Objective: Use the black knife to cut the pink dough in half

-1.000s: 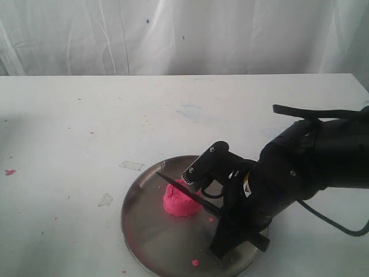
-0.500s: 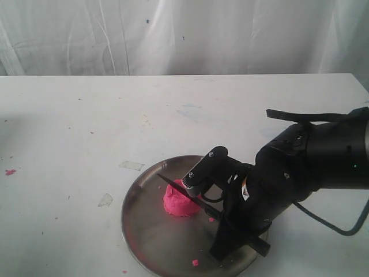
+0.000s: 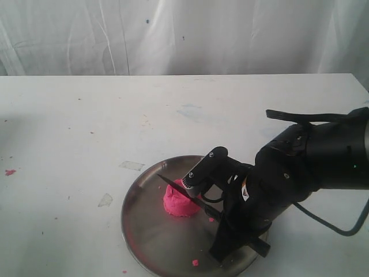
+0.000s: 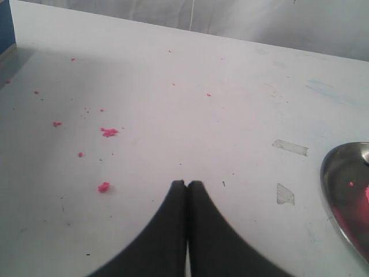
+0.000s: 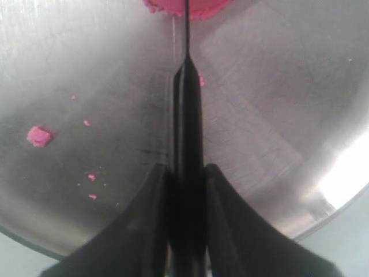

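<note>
1. Exterior view: the pink dough (image 3: 181, 202) is seen as a single rounded lump lying on the steel plate (image 3: 150, 236), left of the plate's middle.
2. The black knife (image 3: 187, 195) is laid across the top of the dough, its pointed tip projecting past the lump toward the plate's far-left rim and its handle running back into the right gripper (image 3: 228, 222).
3. In the right wrist view the knife handle (image 5: 187, 144) is clamped between the two fingers of the right gripper (image 5: 187, 190), and the thin blade is seen edge-on meeting the dough (image 5: 187, 7).
4. Small pink crumbs (image 5: 39, 136) are scattered on the plate (image 5: 277, 115) near the gripper.
5. In the left wrist view the left gripper (image 4: 186, 184) is held over the bare white table (image 4: 173, 86), its fingers pressed together with nothing between them.
6. The plate's rim (image 4: 330, 190) is seen well apart from the left gripper, and loose pink crumbs (image 4: 104, 186) lie on the table.
</note>
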Action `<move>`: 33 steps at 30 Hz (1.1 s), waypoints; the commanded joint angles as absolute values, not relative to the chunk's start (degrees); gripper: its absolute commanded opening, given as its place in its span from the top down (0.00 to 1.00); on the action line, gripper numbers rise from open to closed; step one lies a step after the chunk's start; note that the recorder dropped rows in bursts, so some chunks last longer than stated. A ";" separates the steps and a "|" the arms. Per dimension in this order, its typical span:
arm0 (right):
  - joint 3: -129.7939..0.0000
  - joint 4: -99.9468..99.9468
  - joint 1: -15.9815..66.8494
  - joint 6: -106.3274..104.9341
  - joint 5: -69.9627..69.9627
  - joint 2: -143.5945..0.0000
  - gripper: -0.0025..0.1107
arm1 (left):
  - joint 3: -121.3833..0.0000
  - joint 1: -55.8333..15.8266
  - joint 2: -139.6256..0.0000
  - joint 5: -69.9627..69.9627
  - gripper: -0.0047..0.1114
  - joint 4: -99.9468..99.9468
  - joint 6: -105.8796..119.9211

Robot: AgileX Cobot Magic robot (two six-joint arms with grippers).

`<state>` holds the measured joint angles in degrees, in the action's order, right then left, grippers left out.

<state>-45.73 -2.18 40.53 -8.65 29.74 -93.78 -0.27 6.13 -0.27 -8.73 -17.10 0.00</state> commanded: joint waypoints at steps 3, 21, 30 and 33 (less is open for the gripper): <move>-46.18 -2.33 40.59 -8.31 30.19 -93.78 0.92 | 0.00 5.84 0.00 -8.65 0.96 -17.48 0.00; -46.18 -2.33 40.59 -7.52 30.19 -93.78 0.92 | 0.00 5.86 0.00 -4.67 0.96 -49.67 -3.03; -46.18 -2.33 40.59 -7.52 30.19 -93.78 0.92 | -12.85 5.86 -0.06 -27.07 0.96 -52.65 6.52; -46.18 -2.33 40.59 -7.24 30.23 -93.78 0.92 | -17.39 5.86 -3.64 -31.97 0.96 -52.65 7.72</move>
<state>-45.73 -2.18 40.53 -7.93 29.86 -93.78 -13.79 6.02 -1.04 -25.92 -51.57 5.67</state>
